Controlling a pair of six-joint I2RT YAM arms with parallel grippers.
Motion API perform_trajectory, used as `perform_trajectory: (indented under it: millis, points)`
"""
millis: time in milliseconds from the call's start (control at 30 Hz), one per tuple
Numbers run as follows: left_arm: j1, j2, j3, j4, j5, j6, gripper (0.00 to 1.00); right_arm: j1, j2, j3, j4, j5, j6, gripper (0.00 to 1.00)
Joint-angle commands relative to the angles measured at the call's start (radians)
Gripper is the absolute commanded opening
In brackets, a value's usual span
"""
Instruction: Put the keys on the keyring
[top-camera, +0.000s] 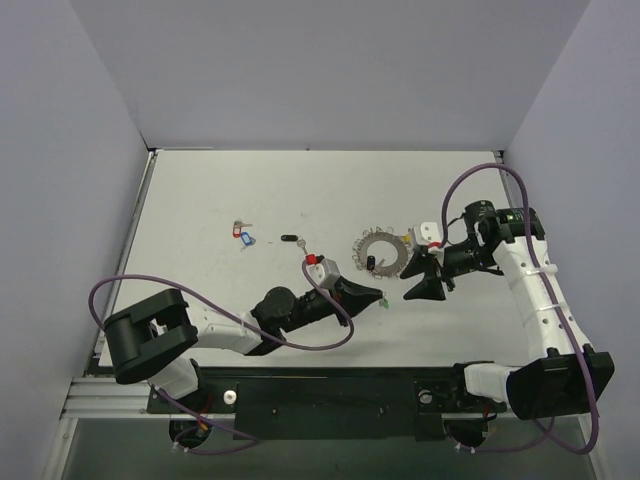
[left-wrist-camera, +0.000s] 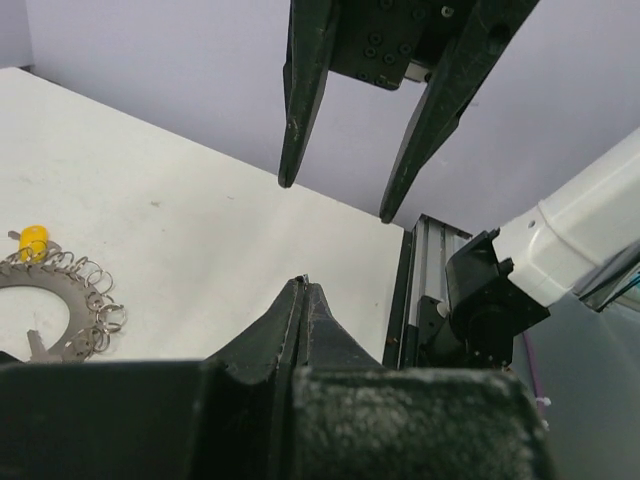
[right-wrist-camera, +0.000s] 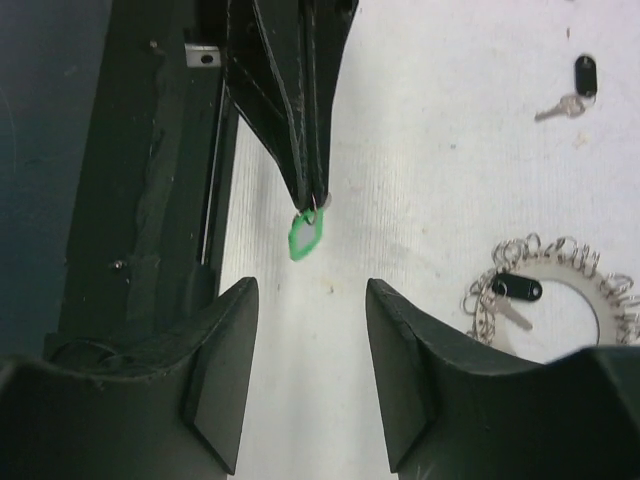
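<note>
My left gripper (top-camera: 372, 296) is shut on the small ring of a green-tagged key (top-camera: 384, 303), and the green tag (right-wrist-camera: 305, 233) hangs from its fingertips. My right gripper (top-camera: 420, 287) is open and empty. It faces the left gripper's tip from a short way off, with the green tag just ahead of its jaws (right-wrist-camera: 310, 290). The keyring (top-camera: 383, 250) lies flat on the table behind both grippers. It carries a black-tagged key (right-wrist-camera: 515, 290) and a yellow tag (left-wrist-camera: 33, 240). In the left wrist view only a speck of metal shows at my shut fingertips (left-wrist-camera: 303, 285).
A loose black-headed key (top-camera: 290, 238) lies left of the keyring in the top view, and above it in the right wrist view (right-wrist-camera: 583, 75). Red and blue tagged keys (top-camera: 243, 236) lie further left. The black base rail (top-camera: 330, 390) runs along the near table edge. Grey walls enclose the table.
</note>
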Motion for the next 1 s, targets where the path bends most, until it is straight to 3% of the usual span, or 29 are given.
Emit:
perform_trajectory:
  millis: [0, 167, 233, 433, 967]
  points:
    - [-0.003, -0.001, 0.055, 0.397, -0.046, -0.027, 0.0, 0.011, 0.014, -0.023, -0.263, -0.218, -0.094, 0.42]
    - [-0.003, 0.001, 0.077, 0.397, -0.026, -0.007, 0.0, 0.018, 0.049, -0.055, -0.264, -0.255, -0.1, 0.38]
    - [-0.003, 0.007, 0.083, 0.397, -0.02, -0.01, 0.0, 0.027, 0.052, -0.055, -0.263, -0.26, -0.097, 0.26]
    - [-0.003, 0.005, 0.086, 0.395, -0.009, -0.008, 0.0, 0.043, 0.052, -0.062, -0.245, -0.263, -0.084, 0.15]
    - [-0.006, 0.01, 0.093, 0.397, 0.007, -0.024, 0.0, 0.058, 0.041, -0.095, -0.137, -0.289, 0.029, 0.12]
